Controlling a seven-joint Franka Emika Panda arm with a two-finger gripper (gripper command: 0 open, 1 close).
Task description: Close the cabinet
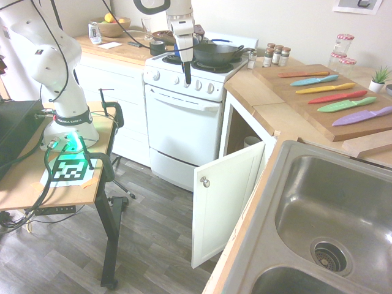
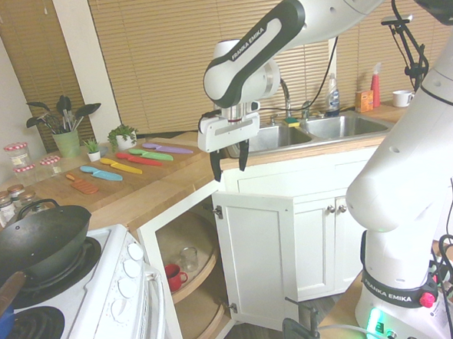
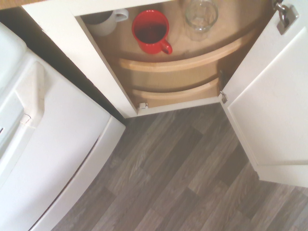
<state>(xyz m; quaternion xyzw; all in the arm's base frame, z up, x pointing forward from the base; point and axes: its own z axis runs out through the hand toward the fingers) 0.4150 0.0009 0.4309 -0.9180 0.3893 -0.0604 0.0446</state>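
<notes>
Stainless steel double sink (image 1: 334,208) fills the lower right of the first exterior view, set in the pale wooden counter (image 1: 269,101). Left of it, centre frame, the white base cabinet (image 1: 225,199) stands with its panel door swung wide open, silver knob facing out. On its curved wooden shelves, near the wrist view's top edge, sit a red mug (image 3: 151,31) and a clear glass (image 3: 200,14). Above the doorway, the black pincer (image 2: 230,160) hangs open, holding nothing.
</notes>
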